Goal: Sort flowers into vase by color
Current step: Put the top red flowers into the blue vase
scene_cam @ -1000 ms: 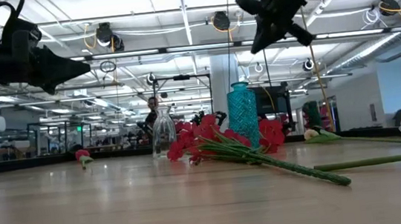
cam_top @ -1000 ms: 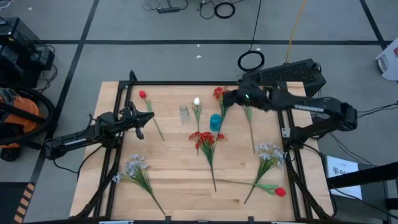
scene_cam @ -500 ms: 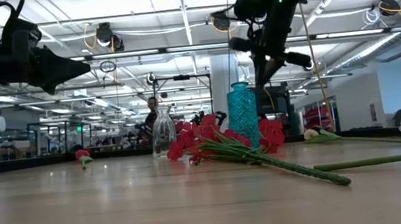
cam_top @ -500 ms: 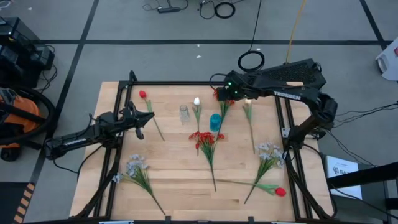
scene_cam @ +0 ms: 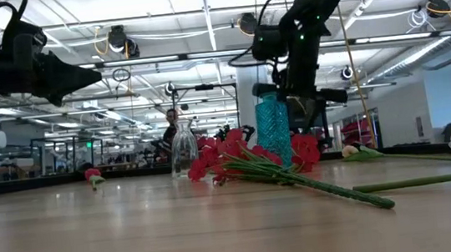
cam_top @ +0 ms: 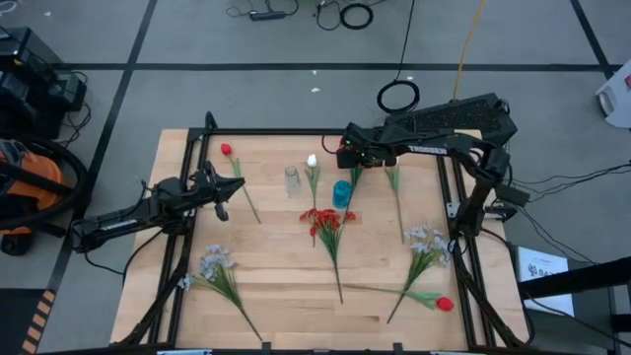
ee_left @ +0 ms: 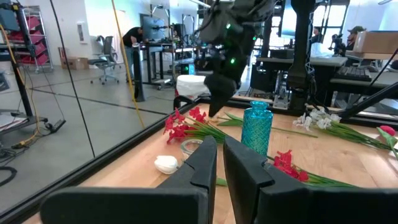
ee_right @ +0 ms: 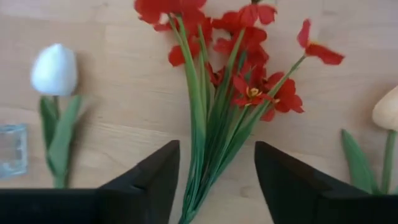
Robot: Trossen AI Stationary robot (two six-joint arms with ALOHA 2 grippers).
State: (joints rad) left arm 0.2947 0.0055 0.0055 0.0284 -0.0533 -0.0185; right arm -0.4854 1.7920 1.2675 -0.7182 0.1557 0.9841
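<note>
We hold our right pincer (ee_right: 214,180) spread over the red blossom cluster (ee_right: 239,68); light and floppy, it wants pinching on its bundled green stems (ee_right: 208,149).

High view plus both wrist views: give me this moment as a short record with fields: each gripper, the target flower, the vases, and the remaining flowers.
right gripper: open, over the far red blossom cluster, its stems between the fingers, not gripped
left gripper: fingers close together, holding nothing, hovering at the table's left side
vases: blue vase and clear glass vase, both upright mid-table, neither with a flower in it
other flowers on table: second red cluster, red bud, white tulip, lavender sprays
</note>
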